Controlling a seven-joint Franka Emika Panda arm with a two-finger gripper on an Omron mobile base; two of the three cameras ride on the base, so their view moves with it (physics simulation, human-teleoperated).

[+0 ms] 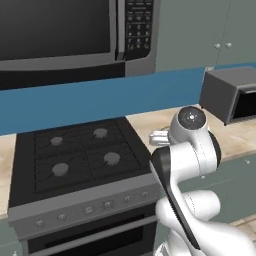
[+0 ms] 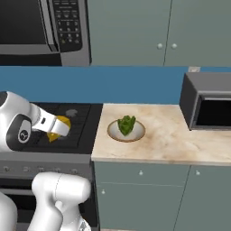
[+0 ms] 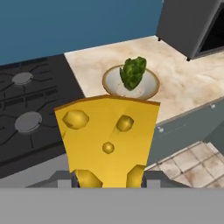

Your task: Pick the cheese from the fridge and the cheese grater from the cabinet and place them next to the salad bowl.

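Yellow cheese (image 3: 108, 140) sits clamped in the tool (image 3: 109, 181), over the stove (image 3: 30, 100) beside the salad bowl (image 3: 151, 86).

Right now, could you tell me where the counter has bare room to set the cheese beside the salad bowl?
The counter is bare between the salad bowl and the toaster oven, and along its front edge. Left of the bowl only a narrow strip remains before the stove. The claw holds the cheese.

- I count one cheese wedge (image 3: 108, 138), yellow with holes.
- One salad bowl (image 2: 126, 131) on the counter (image 2: 167, 140).
- Four stove burners (image 1: 111, 159) on one stove (image 1: 75, 165).
- One microwave upper left, one (image 2: 207, 106) toaster oven far right.
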